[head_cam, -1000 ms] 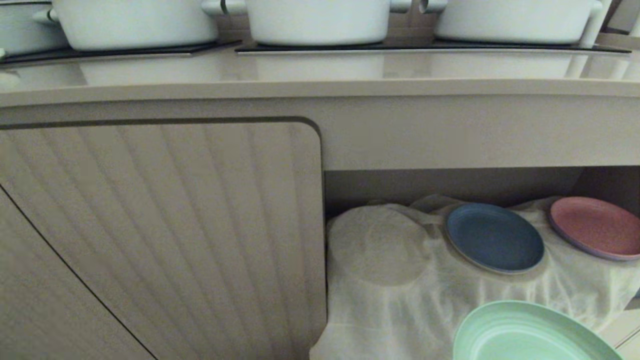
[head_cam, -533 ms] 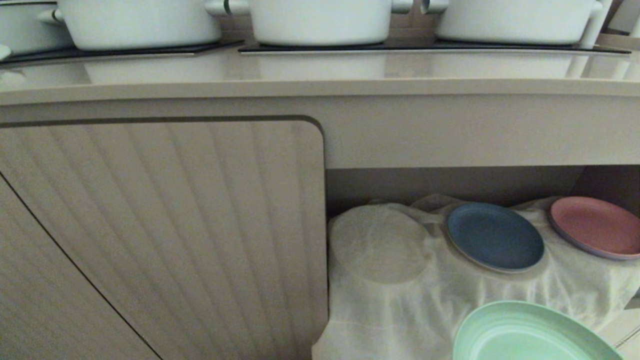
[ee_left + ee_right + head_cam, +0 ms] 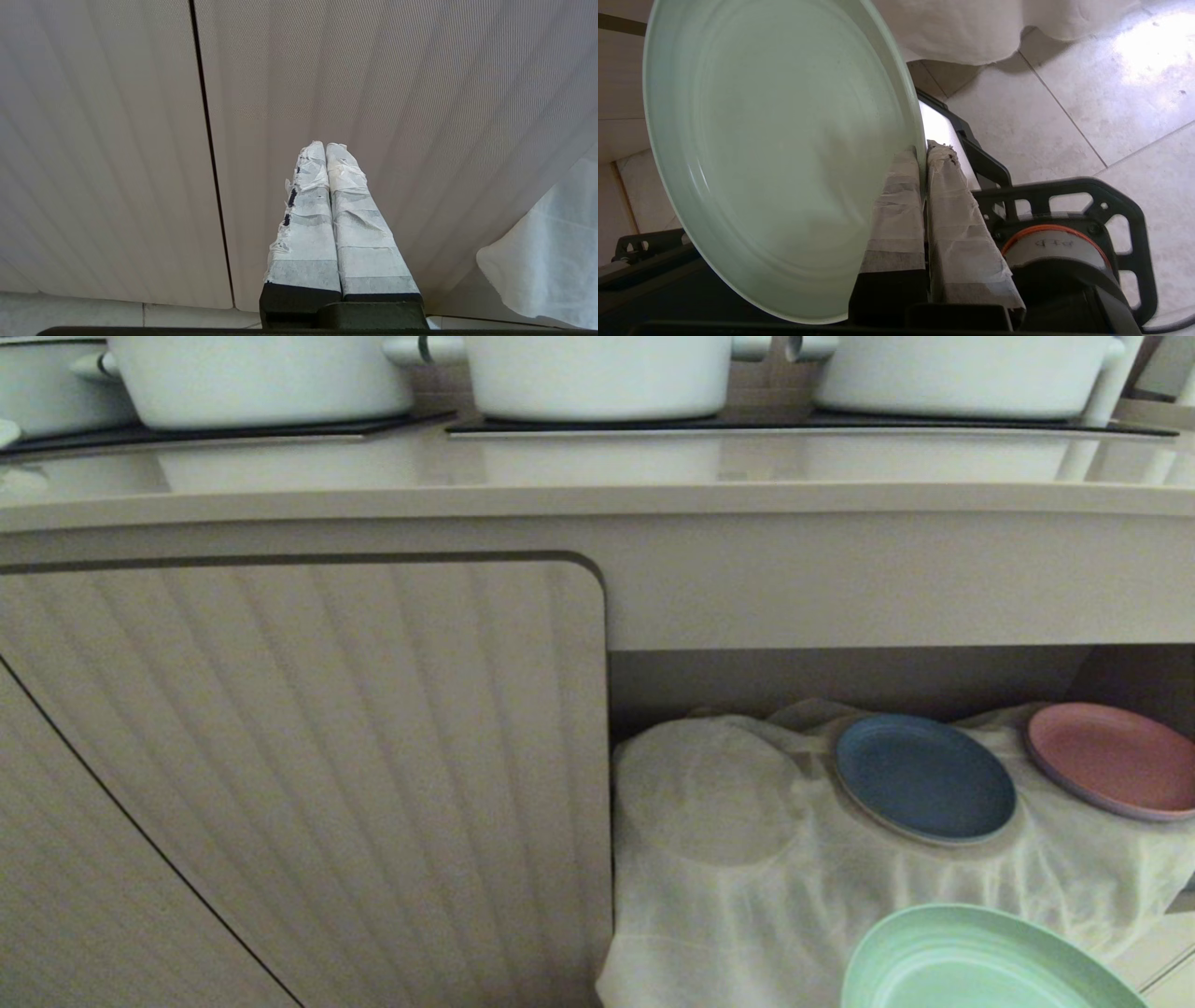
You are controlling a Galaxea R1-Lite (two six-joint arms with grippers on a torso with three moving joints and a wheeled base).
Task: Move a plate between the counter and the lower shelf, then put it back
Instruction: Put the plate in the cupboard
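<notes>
The mint-green plate (image 3: pixel 980 961) hangs in front of the lower shelf (image 3: pixel 794 896), low at the right of the head view, its near part cut off by the frame. My right gripper (image 3: pixel 923 149) is shut on the plate (image 3: pixel 775 154) at its rim, one taped finger inside the rim and one outside; this gripper is out of the head view. The counter (image 3: pixel 597 476) runs across above the shelf. My left gripper (image 3: pixel 325 145) is shut and empty, parked facing the ribbed cabinet door (image 3: pixel 373 93).
White pots (image 3: pixel 597 373) stand on black hob panels along the counter. A dark blue plate (image 3: pixel 924 779) and a pink plate (image 3: pixel 1111 761) lie on the shelf's white cloth. A ribbed cabinet door (image 3: pixel 308 756) closes the left. Tiled floor (image 3: pixel 1064 93) and the robot's base lie below the plate.
The mint-green plate has sunk slightly in the head view; the rest of the scene holds still over the last half second.
</notes>
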